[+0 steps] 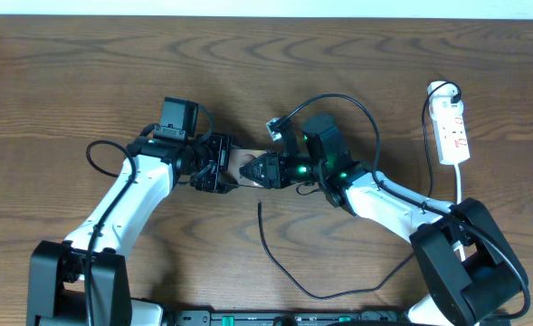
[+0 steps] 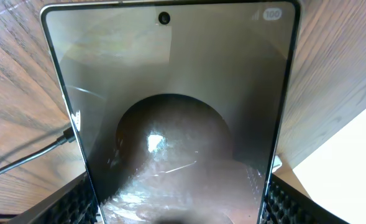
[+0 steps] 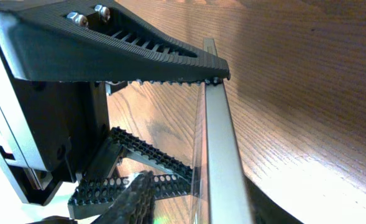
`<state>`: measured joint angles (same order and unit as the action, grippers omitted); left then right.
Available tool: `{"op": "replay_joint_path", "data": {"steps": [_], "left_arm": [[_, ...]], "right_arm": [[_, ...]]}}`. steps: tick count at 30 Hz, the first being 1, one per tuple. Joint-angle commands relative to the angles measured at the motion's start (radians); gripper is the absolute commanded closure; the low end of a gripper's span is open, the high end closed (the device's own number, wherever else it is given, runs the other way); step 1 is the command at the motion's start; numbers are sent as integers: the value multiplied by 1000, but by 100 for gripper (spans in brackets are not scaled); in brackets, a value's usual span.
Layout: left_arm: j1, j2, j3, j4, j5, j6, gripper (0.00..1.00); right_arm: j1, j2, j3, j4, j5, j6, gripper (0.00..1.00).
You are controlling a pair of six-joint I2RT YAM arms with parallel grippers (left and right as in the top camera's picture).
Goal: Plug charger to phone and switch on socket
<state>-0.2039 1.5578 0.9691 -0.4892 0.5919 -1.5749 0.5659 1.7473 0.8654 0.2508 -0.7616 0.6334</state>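
Observation:
The phone (image 1: pixel 242 165) is held above the table between both grippers. Its glossy brown face fills the left wrist view (image 2: pixel 170 124), with a camera hole at the top. My left gripper (image 1: pixel 215 170) (image 2: pixel 183 208) is shut on the phone's two long edges. In the right wrist view the phone (image 3: pixel 223 149) shows edge-on, and my right gripper (image 1: pixel 264 170) (image 3: pixel 201 208) is open with its fingertips close to the phone. The charger cable (image 1: pixel 280 263) lies loose on the table, its tip (image 1: pixel 260 205) (image 2: pixel 66 137) just below the phone. The socket (image 1: pixel 452 131) lies at the far right.
The socket's white cord (image 1: pixel 461 181) runs down behind the right arm. A thicker black robot cable (image 1: pixel 356 104) loops above the right wrist. The left arm's cable (image 1: pixel 99 154) curls at the left. The table is brown wood (image 1: pixel 67 72).

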Motion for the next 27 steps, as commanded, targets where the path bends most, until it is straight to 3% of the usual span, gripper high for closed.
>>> {"op": "replay_joint_path", "data": {"steps": [1, 4, 9, 14, 18, 27], "left_arm": [[-3, -21, 3, 6, 2, -13, 93], [-3, -21, 3, 6, 2, -13, 93], [-3, -21, 3, 6, 2, -13, 92], [-3, -21, 3, 6, 2, -13, 92], [-3, -21, 3, 6, 2, -13, 92], [-3, -21, 3, 5, 2, -12, 91]], "right_arm": [[5, 7, 14, -1, 0, -6, 67], [5, 7, 14, -1, 0, -5, 69], [5, 7, 14, -1, 0, -5, 79], [5, 7, 14, -1, 0, -5, 81], [5, 7, 14, -1, 0, -5, 98], [5, 7, 14, -2, -16, -5, 99]]}}
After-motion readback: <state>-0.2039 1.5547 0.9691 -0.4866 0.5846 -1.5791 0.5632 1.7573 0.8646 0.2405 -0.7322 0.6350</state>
